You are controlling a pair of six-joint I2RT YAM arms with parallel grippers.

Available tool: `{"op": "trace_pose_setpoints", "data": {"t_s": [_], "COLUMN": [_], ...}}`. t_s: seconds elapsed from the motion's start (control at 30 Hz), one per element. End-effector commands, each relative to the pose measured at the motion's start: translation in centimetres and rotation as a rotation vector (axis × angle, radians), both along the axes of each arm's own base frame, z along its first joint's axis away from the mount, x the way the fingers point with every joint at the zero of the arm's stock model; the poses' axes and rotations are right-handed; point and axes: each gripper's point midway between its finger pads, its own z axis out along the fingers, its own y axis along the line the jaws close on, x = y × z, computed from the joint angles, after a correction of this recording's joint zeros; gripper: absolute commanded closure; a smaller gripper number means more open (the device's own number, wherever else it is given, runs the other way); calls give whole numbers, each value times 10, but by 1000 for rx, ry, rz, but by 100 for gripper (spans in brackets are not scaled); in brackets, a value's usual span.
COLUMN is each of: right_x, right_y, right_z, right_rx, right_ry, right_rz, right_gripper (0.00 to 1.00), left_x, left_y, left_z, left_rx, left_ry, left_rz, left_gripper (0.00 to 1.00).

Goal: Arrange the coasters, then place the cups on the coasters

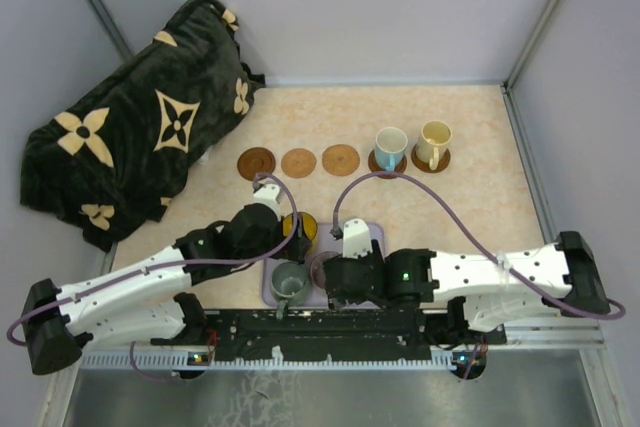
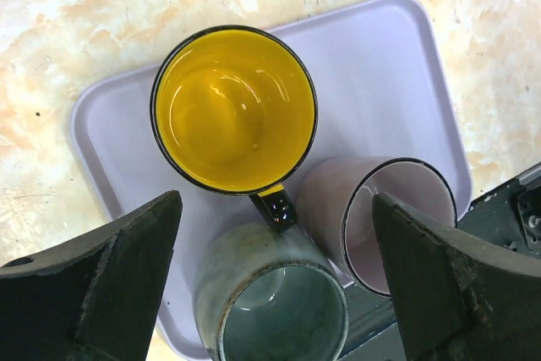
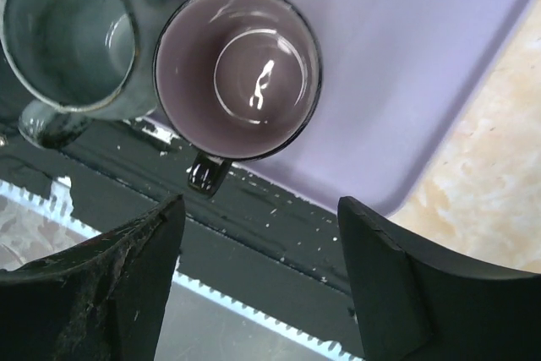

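While hovering over the lavender tray [image 2: 406, 65], left gripper [image 2: 275, 209]: jaws gaping, gripping nothing, above the yellow cup [image 2: 232, 107].
Right gripper [image 3: 260, 205]: jaws parted, empty, hanging over the mauve cup [image 3: 237, 69].
Care: grey-green cup [image 2: 279, 310] is crowding both; I'd be descending straight onto one rim.
Bare coasters [image 1: 299, 162]: lying far left.

Five coasters [image 1: 299, 162], five cups [image 1: 390, 147], one lavender tray [image 2: 397, 82], one dark flowered blanket [image 1: 140, 147], two arms [image 1: 130, 287].

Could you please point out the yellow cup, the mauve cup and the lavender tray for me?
yellow cup [image 2: 232, 112]: left wrist view, on its inside floor.
mauve cup [image 3: 241, 73]: right wrist view, on its inside floor.
lavender tray [image 3: 406, 57]: right wrist view, on bare floor.
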Motion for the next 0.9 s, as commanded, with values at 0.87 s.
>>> {"op": "trace_pose_setpoints", "data": {"t_s": [0.87], "right_x": [-20], "right_y": [41], "right_z": [-60], "right_rx": [-119], "right_ry": [55], "right_rz": [-106], "right_gripper": [37], "left_x": [0], "left_y": [30], "left_z": [4], "left_rx": [0], "left_ry": [-45], "left_rz": [98], "left_gripper": [0]}}
